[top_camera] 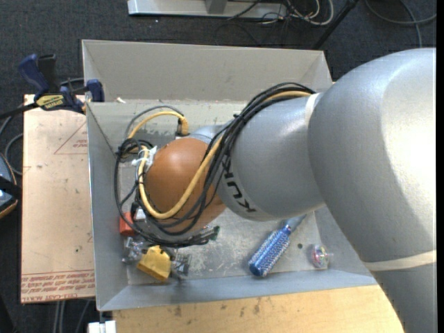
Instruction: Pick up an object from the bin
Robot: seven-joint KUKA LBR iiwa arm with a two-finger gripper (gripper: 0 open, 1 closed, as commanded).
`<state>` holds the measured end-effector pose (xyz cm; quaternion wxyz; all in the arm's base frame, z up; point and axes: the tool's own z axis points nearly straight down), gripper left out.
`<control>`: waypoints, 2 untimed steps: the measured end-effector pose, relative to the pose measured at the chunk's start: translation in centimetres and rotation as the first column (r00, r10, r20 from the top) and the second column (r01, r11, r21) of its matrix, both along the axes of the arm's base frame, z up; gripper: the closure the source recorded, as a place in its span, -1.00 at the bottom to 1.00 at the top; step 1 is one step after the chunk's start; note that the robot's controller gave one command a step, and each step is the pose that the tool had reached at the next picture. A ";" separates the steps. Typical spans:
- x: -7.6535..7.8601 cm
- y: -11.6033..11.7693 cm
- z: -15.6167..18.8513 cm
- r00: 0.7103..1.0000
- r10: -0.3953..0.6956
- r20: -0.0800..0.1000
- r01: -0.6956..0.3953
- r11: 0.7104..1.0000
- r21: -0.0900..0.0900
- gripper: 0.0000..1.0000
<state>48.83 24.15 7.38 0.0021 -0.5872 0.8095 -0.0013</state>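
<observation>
The grey arm (pixel 361 151) takes up the 3 o'clock side of the scene and reaches across the grey metal bin (pixel 208 75) toward its 8 o'clock corner. At the wrist sits a rounded orange cover (pixel 173 179), lying over the 9 o'clock half of the bin floor, with black and yellow cables (pixel 263 96) looped along the arm and around the cover. The end effector (pixel 156 245) points down below that cover at about 7 o'clock; it is largely hidden by the cover and cables, so whether it is spread or pressed together cannot be told. Out on bare floor at 5 o'clock, well apart from the end effector, lies a glittery blue brush (pixel 270 252) with its pale handle tilted up toward 1 o'clock. The nearest thing to the end effector is a yellow block (pixel 154 262), lying just below it in the 7 o'clock corner, close to the front wall, among a few small grey bits (pixel 182 266). A small red piece (pixel 126 226) sits by the 9 o'clock wall just beside the cover's lower edge. A small clear ball (pixel 319 257) with a pinkish tint rests near the 4 o'clock corner, beside the brush.
</observation>
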 end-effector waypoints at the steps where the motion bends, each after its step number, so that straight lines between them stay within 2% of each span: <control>1: 0.1 0.1 0.1 1.000 -0.005 -0.003 0.005 1.000 0.001 -1.00; 2: 0.2 0.2 0.4 1.000 -0.005 0.001 0.005 1.000 0.006 1.00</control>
